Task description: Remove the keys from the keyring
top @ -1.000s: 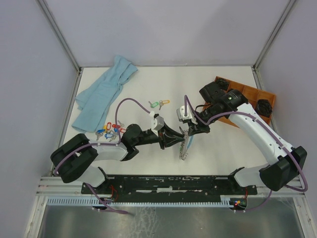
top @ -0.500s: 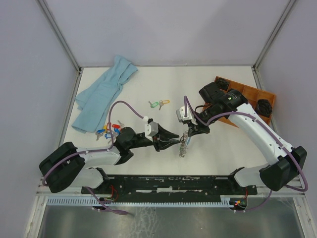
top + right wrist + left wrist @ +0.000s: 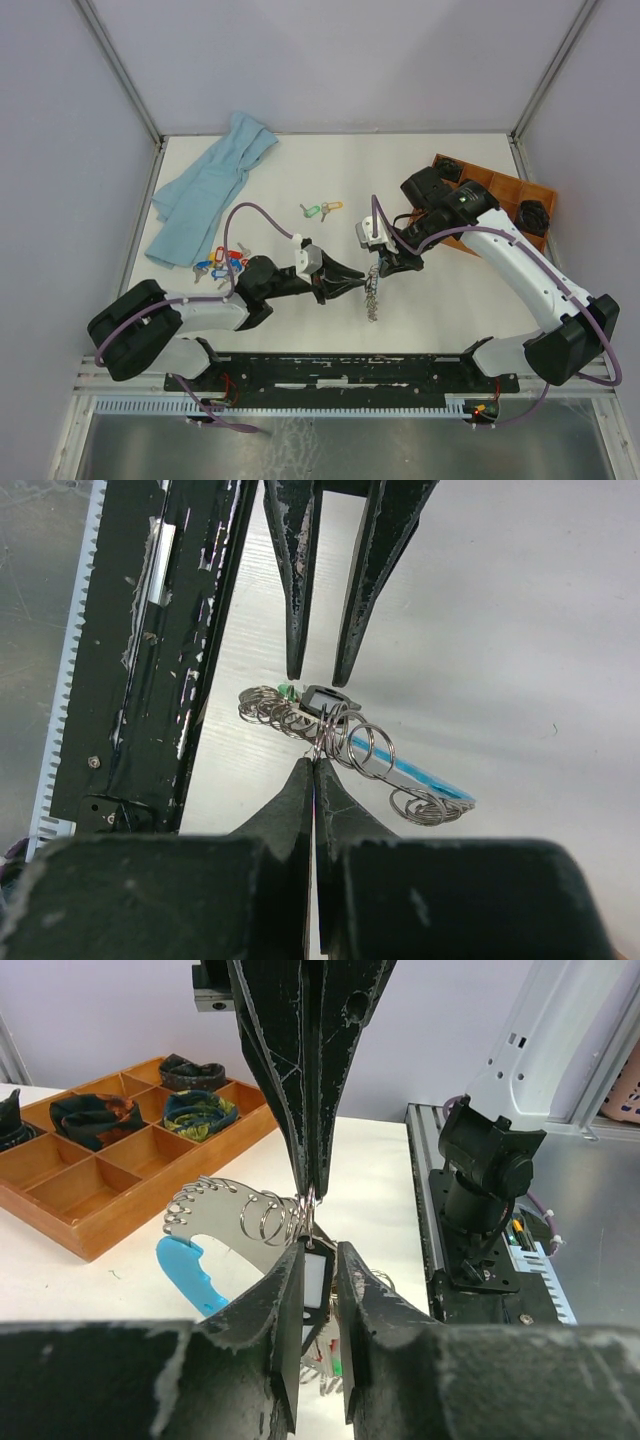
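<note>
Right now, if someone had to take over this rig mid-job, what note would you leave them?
Right gripper: shut on a small ring of the silver keyring with a light-blue sheath, holding it up.
Left gripper: jaws narrowly apart on either side of a white-faced key tag on that keyring; whether they pinch it is unclear.
Done: green- and orange-tagged keys lie loose mid-table, and red- and blue-tagged keys lie beside the left arm.
Left: the keyring is nearly stripped.

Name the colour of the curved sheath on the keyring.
Light blue; the curved plastic sheath shows best in the left wrist view.
</note>
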`<state>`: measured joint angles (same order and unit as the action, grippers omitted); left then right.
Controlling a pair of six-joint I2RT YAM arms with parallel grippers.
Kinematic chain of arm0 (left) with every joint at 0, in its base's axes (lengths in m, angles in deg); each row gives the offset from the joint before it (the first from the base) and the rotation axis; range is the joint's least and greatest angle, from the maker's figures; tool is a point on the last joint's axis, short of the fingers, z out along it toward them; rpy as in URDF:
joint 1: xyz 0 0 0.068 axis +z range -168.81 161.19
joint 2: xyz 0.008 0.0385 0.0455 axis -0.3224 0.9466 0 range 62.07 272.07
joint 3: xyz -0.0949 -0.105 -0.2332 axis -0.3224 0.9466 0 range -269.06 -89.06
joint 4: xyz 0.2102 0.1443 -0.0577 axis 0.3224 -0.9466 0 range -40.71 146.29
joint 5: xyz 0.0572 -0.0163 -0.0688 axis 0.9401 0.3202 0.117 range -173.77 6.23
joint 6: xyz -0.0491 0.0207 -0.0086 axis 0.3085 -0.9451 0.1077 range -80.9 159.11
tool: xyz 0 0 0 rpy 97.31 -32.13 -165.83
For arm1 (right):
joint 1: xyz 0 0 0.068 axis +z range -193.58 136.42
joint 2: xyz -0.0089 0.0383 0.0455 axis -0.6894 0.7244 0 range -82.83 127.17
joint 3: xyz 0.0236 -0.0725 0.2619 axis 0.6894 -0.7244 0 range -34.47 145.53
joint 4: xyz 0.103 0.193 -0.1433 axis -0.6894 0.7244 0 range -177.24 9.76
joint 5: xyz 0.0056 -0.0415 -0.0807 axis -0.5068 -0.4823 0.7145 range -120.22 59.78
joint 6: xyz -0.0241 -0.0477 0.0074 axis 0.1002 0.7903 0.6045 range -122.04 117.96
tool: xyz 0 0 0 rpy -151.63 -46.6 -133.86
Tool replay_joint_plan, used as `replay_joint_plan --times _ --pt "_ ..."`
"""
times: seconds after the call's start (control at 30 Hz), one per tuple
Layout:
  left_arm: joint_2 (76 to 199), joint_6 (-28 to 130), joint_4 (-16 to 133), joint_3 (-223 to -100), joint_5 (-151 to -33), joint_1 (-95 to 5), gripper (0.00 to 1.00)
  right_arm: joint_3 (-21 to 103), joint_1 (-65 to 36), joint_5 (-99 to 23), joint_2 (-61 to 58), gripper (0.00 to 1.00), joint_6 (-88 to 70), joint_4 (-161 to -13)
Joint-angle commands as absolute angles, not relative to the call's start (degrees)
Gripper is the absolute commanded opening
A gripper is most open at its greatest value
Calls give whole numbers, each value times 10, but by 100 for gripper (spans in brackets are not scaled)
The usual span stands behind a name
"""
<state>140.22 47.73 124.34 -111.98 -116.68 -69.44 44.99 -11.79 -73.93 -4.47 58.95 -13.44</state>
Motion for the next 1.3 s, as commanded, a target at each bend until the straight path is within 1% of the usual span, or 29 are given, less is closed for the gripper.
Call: replay_joint_plan --times 0.0,0.13,0.37,0.6,0.77,1.17,1.27 --pt "1409 471 1301 -1137 -1164 -699 21 453 -114 -764 -57 1 598 -138" --pt "1414 478 1307 -1139 -1172 -700 16 453 -114 -764 -58 1 599 -138" --pt "1424 481 1300 -1149 -1183 -702 16 453 -113 -765 -59 1 599 -138" --pt "1436 482 1294 -1157 -1181 -705 18 453 -113 -765 -59 1 599 -138" --pt "1436 476 1285 -1158 -1168 -704 22 453 -112 -765 -59 1 600 -137" --pt "1435 473 1264 -1162 -1160 -705 27 453 -111 -763 -59 1 598 -139" --pt "1434 470 1256 -1163 -1158 -705 27 453 -111 -764 -60 1 595 -140"
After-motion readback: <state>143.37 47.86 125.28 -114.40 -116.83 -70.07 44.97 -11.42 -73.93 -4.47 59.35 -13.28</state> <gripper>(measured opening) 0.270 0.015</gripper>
